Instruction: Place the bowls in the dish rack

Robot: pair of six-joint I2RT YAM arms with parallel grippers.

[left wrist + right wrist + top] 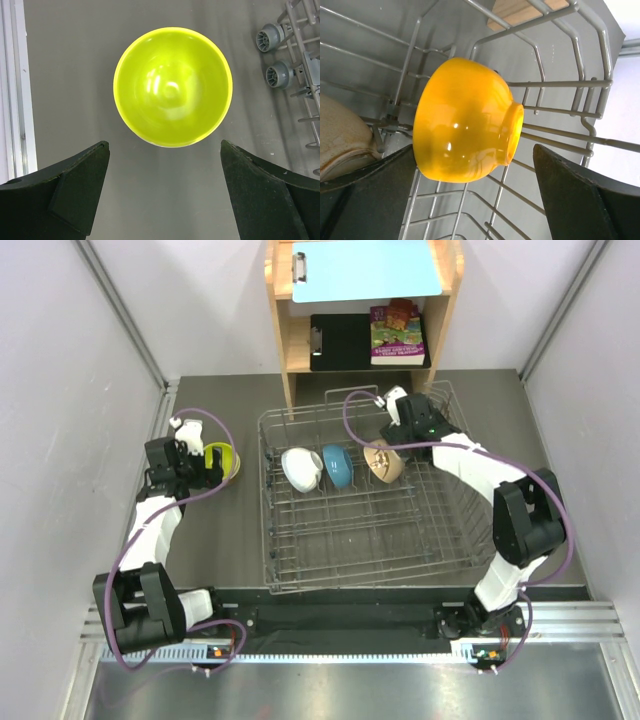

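A lime green bowl (222, 460) (173, 93) stands upright on the table left of the dish rack (290, 570). My left gripper (197, 462) (164, 149) is open just short of it, not touching. In the rack's back row a white bowl (299, 468), a blue bowl (337, 466) and a beige bowl (384, 464) (340, 135) stand on edge. An orange bowl (465, 120) lies on its side on the rack wires (555, 85) beside the beige one. My right gripper (392, 440) (474, 147) is open around it; its right finger (575, 190) is clear of the bowl's foot.
A wooden shelf unit (285, 360) stands behind the rack, holding a blue clipboard (365, 268), a black clipboard (340, 340) and a book (397, 332). Walls close in on both sides. The rack's grey wheels (272, 40) show right of the green bowl.
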